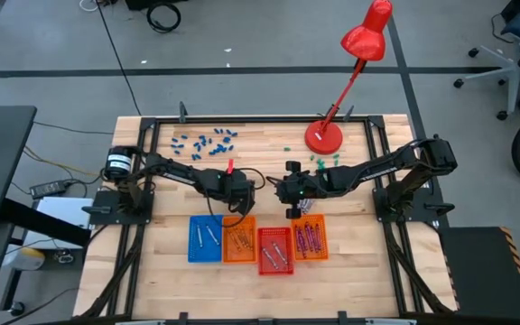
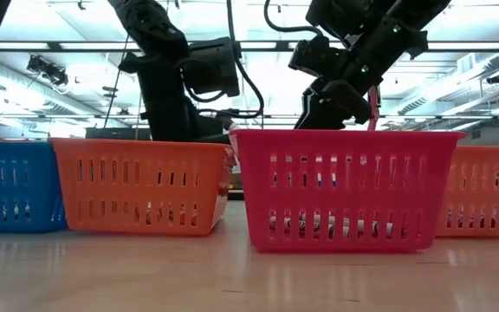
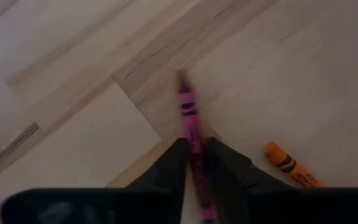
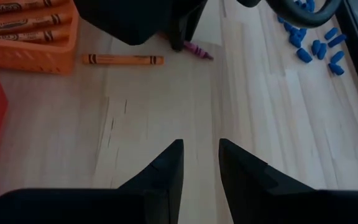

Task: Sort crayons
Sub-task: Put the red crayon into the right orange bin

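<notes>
My left gripper (image 1: pixel 238 199) is low over the table just beyond the orange tray (image 1: pixel 238 240), shut on a magenta crayon (image 3: pixel 190 121). An orange crayon (image 3: pixel 289 165) lies flat on the wood beside it and also shows in the right wrist view (image 4: pixel 123 60). My right gripper (image 1: pixel 292 199) hovers open and empty (image 4: pixel 201 158) over bare wood beyond the red tray (image 1: pixel 275 250). The blue tray (image 1: pixel 206 240) and red tray hold grey crayons, the orange tray holds orange ones, and the right orange tray (image 1: pixel 311 238) holds magenta ones. My left gripper pinches the magenta crayon between its two fingers (image 3: pixel 173 158), with the crayon running along them. Its wrapped shaft (image 3: pixel 192 134) and pointed end (image 3: pixel 183 79) stick out past the fingertips. The fingers slant down at the table. The point lies at or just above the wood (image 4: pixel 199 51).
Stubby blue bits (image 1: pixel 204 140) are scattered at the far left of the table. A red desk lamp's base (image 1: pixel 323 137) stands at the far right, with a few green bits (image 1: pixel 319 161) near it. The four trays stand in a row toward the near edge.
</notes>
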Controlling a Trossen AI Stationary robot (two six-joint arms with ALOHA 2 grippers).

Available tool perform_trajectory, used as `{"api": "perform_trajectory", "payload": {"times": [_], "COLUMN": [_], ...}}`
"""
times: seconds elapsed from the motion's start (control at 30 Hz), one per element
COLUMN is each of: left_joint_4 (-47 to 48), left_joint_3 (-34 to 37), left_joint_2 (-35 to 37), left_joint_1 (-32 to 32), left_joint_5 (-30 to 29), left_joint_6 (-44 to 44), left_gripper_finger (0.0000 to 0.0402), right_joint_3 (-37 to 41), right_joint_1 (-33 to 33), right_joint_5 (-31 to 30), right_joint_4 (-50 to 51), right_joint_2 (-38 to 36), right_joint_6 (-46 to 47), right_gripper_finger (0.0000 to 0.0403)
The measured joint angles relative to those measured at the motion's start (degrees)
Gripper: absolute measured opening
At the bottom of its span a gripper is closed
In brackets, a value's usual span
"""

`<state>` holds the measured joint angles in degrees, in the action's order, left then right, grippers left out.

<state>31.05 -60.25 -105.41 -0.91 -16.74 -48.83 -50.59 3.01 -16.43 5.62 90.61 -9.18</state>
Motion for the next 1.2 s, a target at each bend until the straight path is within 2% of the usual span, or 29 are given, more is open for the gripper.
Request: {"api": "perform_trajectory", "payload": {"times": [0.13,0.37,0.57,0.8,1.03,1.2], "left_joint_4": [0.04,-2.18,-12.38,-34.85,-52.38,-59.96], "left_joint_3": [0.04,0.47,0.28,0.27,0.21,0.14], "left_joint_2": [0.00,1.61,4.19,3.91,1.15,-2.45], "left_joint_1": [0.00,0.58,1.61,2.78,5.50,8.03], "left_joint_5": [-0.06,-0.33,-1.64,-1.89,-2.12,-2.09], "left_joint_6": [0.61,2.16,6.00,12.02,10.45,5.97], "left_gripper_finger": [0.0018,0.0030,0.0029,0.0030,0.0031,0.0031], "right_joint_3": [0.00,0.02,0.02,1.62,9.23,14.03], "right_joint_1": [0.00,0.00,-0.36,-0.85,-4.10,-6.78], "right_joint_5": [0.02,-0.15,-4.87,-12.18,-14.10,-13.97], "right_joint_4": [0.03,4.98,12.59,21.45,18.59,12.91], "right_joint_2": [0.00,-0.61,-5.14,-15.56,-31.06,-40.68], "right_joint_6": [0.05,0.57,2.15,5.63,6.40,8.70], "right_gripper_finger": [0.0106,0.0106,0.0106,0.0106,0.0106,0.0106]}}
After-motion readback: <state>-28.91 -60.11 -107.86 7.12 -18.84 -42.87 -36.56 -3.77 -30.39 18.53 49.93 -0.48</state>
